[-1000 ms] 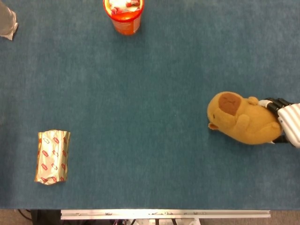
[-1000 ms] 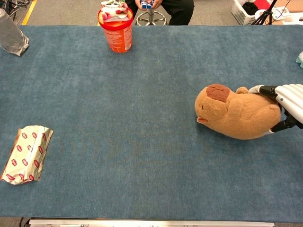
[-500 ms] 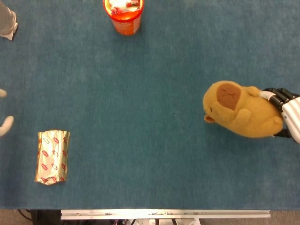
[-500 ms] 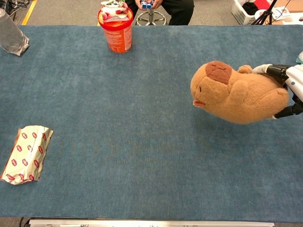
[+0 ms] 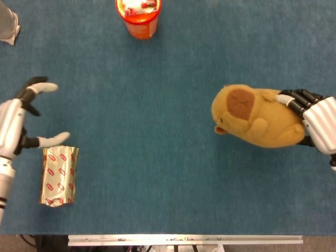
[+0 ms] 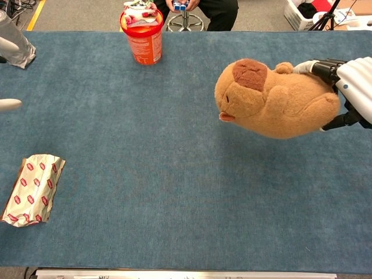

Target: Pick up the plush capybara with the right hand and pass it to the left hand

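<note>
Two hands show over the blue table (image 5: pixel 157 173). At the far left the left hand (image 5: pixel 16 126) hangs wide, thumb and fingers spread with nothing in them; in the chest view only its fingertips (image 6: pixel 9 104) poke in at the left edge. Just below it in the head view, a gold packet (image 5: pixel 59 175) with red marks lies flat on the table. An orange tub (image 5: pixel 138 17) stands at the far edge, left of centre. Right of centre the capybara (image 5: pixel 257 116) is up off the table, head pointing left, brown patch upward. At the right edge the right hand (image 5: pixel 314 122) grips its rear, dark fingers (image 6: pixel 319 67) curled over its back.
</note>
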Controlling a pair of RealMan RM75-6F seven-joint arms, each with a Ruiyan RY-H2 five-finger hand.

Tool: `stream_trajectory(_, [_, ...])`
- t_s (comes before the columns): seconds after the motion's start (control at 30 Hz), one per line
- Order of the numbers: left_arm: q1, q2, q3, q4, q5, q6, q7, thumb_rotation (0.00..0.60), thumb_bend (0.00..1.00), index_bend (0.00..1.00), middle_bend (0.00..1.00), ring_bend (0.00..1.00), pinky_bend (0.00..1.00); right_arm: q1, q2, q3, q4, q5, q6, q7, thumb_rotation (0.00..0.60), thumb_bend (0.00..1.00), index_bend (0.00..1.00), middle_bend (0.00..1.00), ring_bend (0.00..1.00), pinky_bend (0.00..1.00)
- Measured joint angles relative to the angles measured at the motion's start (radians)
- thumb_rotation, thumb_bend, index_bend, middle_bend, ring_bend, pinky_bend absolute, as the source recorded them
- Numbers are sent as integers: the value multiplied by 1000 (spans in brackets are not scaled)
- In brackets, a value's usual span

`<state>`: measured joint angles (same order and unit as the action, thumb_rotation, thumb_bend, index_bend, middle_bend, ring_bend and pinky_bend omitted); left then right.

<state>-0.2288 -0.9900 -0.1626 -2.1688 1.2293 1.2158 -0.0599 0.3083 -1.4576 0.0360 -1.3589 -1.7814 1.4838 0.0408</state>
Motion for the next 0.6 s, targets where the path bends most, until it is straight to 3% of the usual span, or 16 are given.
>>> stream_trajectory(0.23, [-93, 7, -36, -106, -105, -136, -89, 595, 0, 105, 18, 93, 342, 31, -36, 21, 22, -39, 43, -6, 600, 0, 696, 637, 645, 670])
stream_trajectory(0.6, [-185, -17, -78, -145, -215, -228, -173, 593, 0, 88, 0, 76, 327, 96, -97, 42, 64, -99, 85, -22, 600, 0, 696, 637, 645, 672])
